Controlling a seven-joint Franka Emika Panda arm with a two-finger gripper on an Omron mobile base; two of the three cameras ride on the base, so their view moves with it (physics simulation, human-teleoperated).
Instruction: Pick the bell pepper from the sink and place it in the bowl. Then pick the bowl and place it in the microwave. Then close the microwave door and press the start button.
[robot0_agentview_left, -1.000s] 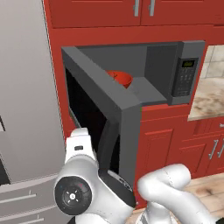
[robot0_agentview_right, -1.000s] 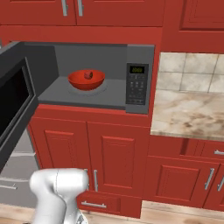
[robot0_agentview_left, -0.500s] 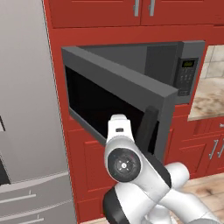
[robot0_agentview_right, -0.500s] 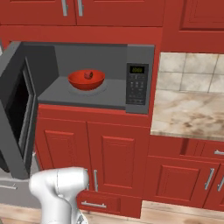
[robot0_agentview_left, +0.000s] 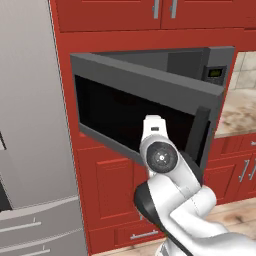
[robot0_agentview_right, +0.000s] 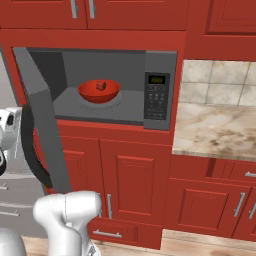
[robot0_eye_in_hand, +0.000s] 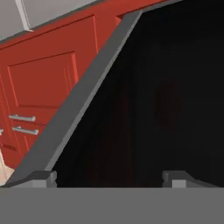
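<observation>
The door (robot0_agentview_left: 145, 100) has swung further toward the microwave (robot0_agentview_right: 125, 85) since half a second ago and now stands roughly half shut, with the arm (robot0_agentview_left: 165, 165) risen in front of its black glass. From the left you see the white arm pressed close against the door's outer face, near the dark bar handle (robot0_agentview_left: 196, 135). From the right you look past the door's grey edge into the cavity, where the bowl (robot0_agentview_right: 98, 91) sits on the floor, left of the control panel (robot0_agentview_right: 156, 95), with the pepper (robot0_agentview_right: 101, 85) resting inside it. Through the hand camera the gripper (robot0_eye_in_hand: 109, 178) faces the door's dark window at close range, its grey frame slanting across your view. The fingers (robot0_eye_in_hand: 41, 178) stand wide apart, holding nothing.
</observation>
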